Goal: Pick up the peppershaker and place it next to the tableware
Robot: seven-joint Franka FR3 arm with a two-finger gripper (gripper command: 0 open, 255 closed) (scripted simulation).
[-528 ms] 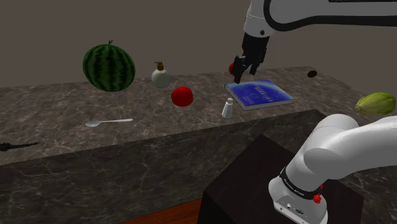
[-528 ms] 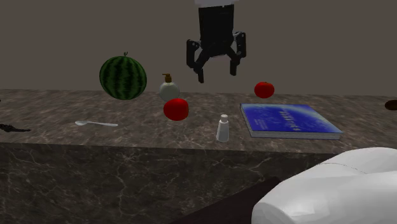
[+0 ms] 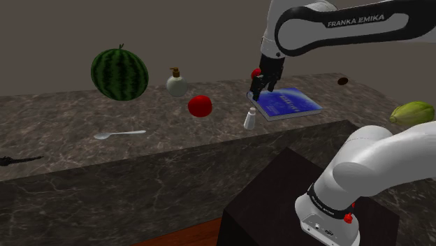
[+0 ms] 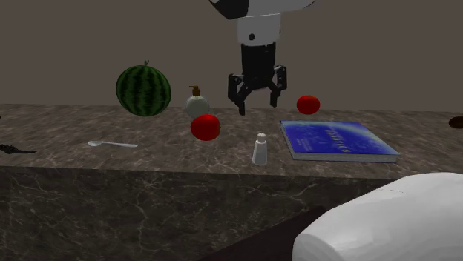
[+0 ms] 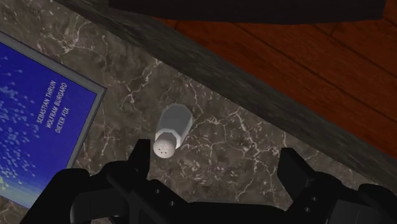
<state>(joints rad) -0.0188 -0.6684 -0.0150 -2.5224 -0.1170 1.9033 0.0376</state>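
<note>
The arm [image 3: 349,21] says FRANKA EMIKA. The blue book [image 5: 38,127] shows the names Sebastian Thrun, Wolfram Burgard, Dieter Fox. The small pale pepper shaker [image 4: 260,150], holes on top, stands straight up on the stone counter [image 4: 148,159] just beside the book. The gripper [image 4: 257,106] hangs above it, fingers wide apart.

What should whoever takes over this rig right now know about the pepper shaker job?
The gripper is open and empty, hovering above the pepper shaker.
The pepper shaker stands upright on the counter, beside the blue book.
The spoon lies on the counter, far toward the second exterior view's left.
Done: nothing grasped yet.
Left: descend, grasp the shaker, carry it over, set it beside the spoon.
</note>
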